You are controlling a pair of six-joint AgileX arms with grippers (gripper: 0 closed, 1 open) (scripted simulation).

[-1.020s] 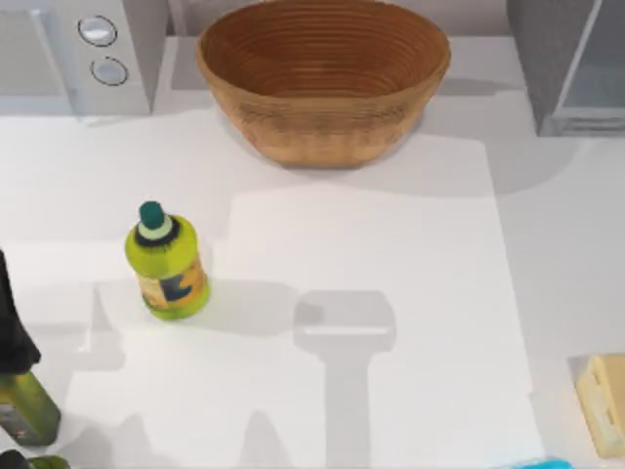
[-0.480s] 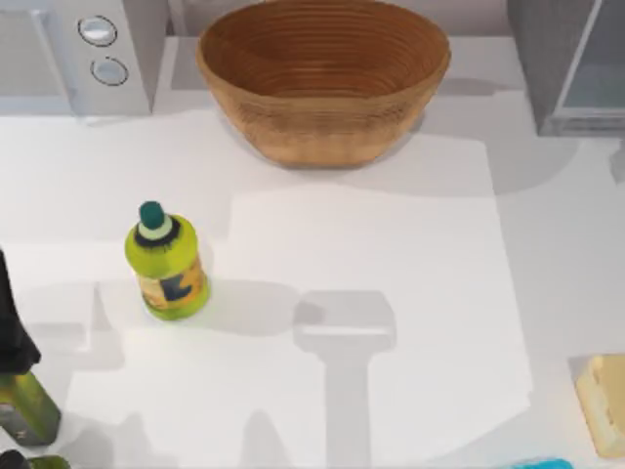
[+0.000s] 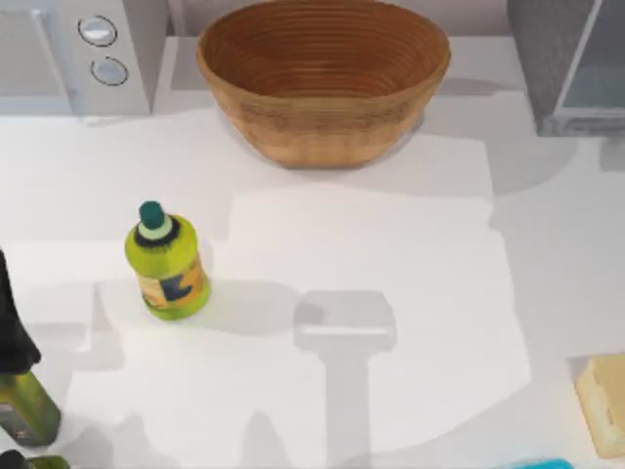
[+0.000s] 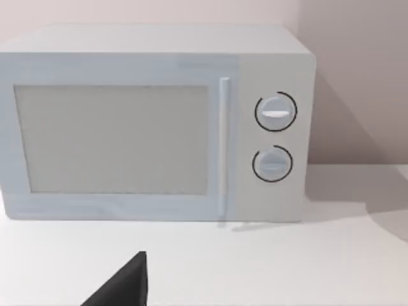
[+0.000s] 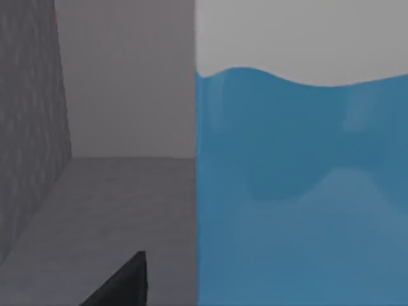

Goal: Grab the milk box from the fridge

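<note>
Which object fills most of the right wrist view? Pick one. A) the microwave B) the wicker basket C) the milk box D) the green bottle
C: the milk box shows its blue and white side close up, standing on the grey floor of the fridge.

wicker basket (image 3: 322, 78), microwave (image 4: 153, 124), green bottle (image 3: 166, 262)

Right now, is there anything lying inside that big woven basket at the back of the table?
I can't tell: the top view looks into the basket at a slant and shows just its bare ribbed inner wall, not the floor.
</note>
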